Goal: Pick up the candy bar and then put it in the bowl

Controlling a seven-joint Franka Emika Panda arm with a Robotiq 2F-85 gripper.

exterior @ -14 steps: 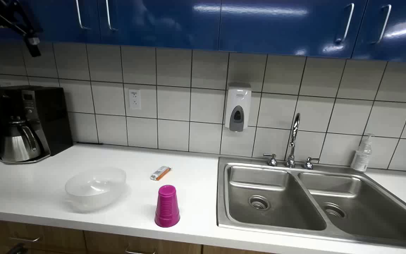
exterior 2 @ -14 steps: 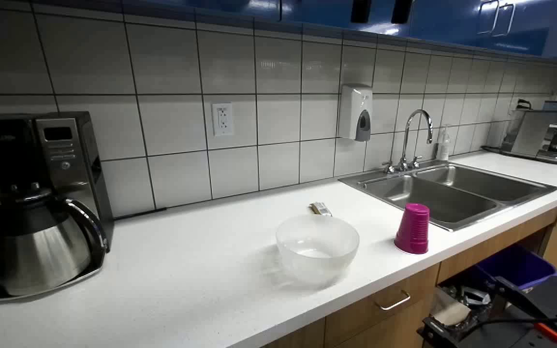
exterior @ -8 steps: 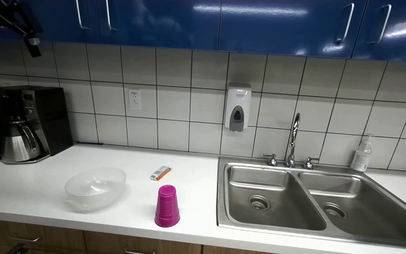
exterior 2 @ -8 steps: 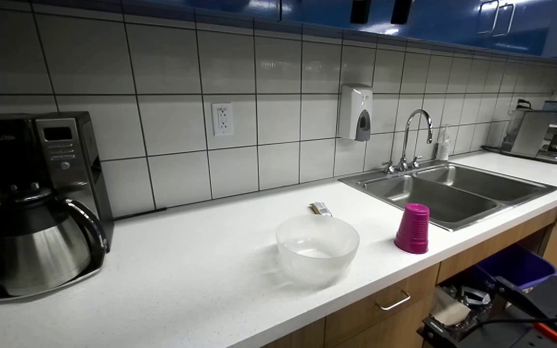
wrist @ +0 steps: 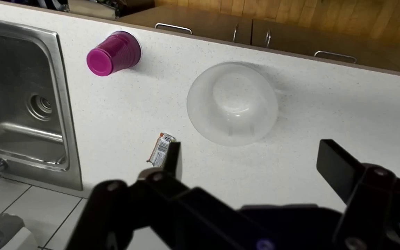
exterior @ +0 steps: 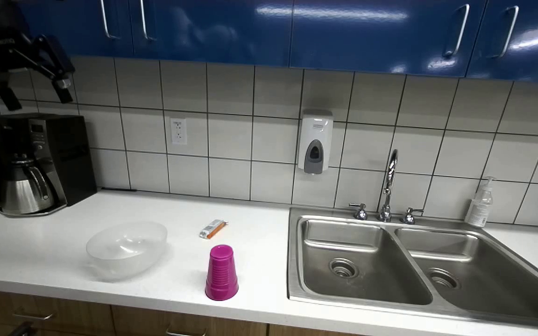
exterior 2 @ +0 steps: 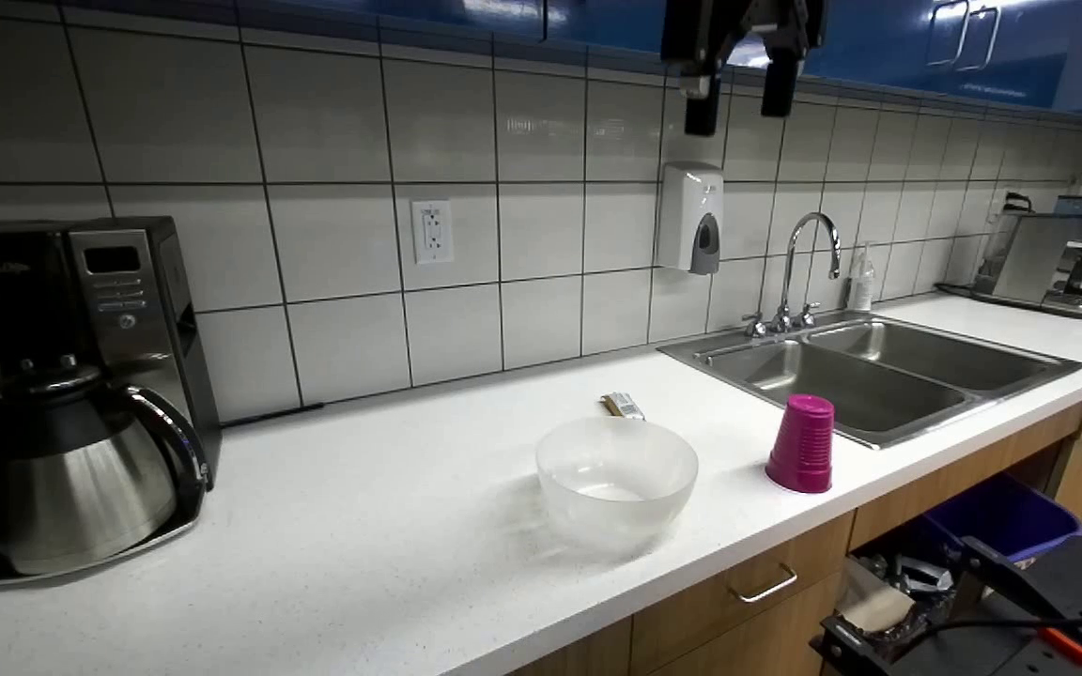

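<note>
The candy bar (exterior: 213,229), an orange and whitish wrapper, lies flat on the white counter. It shows just beyond the bowl in an exterior view (exterior 2: 623,406). In the wrist view the candy bar (wrist: 159,151) is beside the left finger, which hides part of its edge. The clear whitish bowl (exterior: 126,256) stands upright and empty on the counter; it also shows in an exterior view (exterior 2: 616,521) and in the wrist view (wrist: 201,114). My gripper (exterior: 38,99) is wide open and empty, high above the counter; it also shows in an exterior view (exterior 2: 740,110) and the wrist view (wrist: 251,143).
A magenta cup (exterior: 221,275) stands upside down near the counter's front edge. A steel double sink (exterior: 295,261) is to its right. A coffee maker (exterior 2: 118,310) stands at the left. Blue cabinets (exterior: 213,32) hang above, and a soap dispenser (exterior: 315,142) is on the tiled wall.
My gripper has moved down, and also to the right in an exterior view, staying open. The candy bar, bowl and cup have not moved.
</note>
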